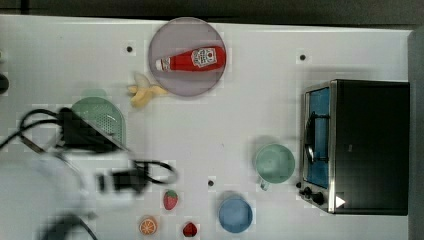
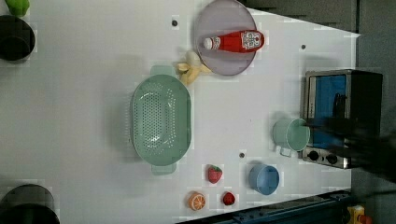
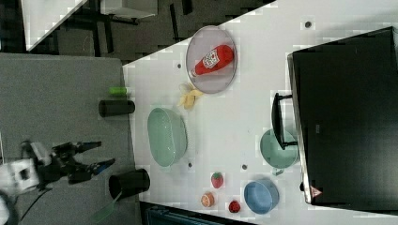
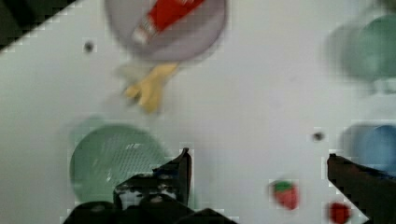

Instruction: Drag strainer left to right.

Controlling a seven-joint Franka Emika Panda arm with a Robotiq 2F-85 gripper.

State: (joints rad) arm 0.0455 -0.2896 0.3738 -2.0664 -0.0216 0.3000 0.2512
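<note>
The strainer (image 2: 161, 121) is a pale green oval bowl dotted with holes, with a small tab handle at each end. It stands upright on the white table (image 2: 84, 116), in the left half of the left view. In the top view the arm's dark hand (image 1: 82, 132) hangs over the strainer (image 1: 102, 117) and hides its lower left part. My gripper (image 4: 259, 156) is open with nothing between its fingers (image 4: 182, 168). The strainer (image 4: 112, 156) lies beside one finger, below it. In the right view the gripper (image 3: 107, 152) floats off the table's left edge, apart from the strainer (image 3: 166, 136).
A ketchup bottle (image 1: 192, 59) lies on a purple plate (image 1: 170, 82), with a banana (image 1: 142, 92) beside it. A mint mug (image 1: 274, 164), a blue bowl (image 1: 235, 214) and a toaster oven (image 1: 367, 145) stand at the top view's right. A strawberry (image 1: 170, 199) and an orange slice (image 1: 148, 225) lie near the front edge.
</note>
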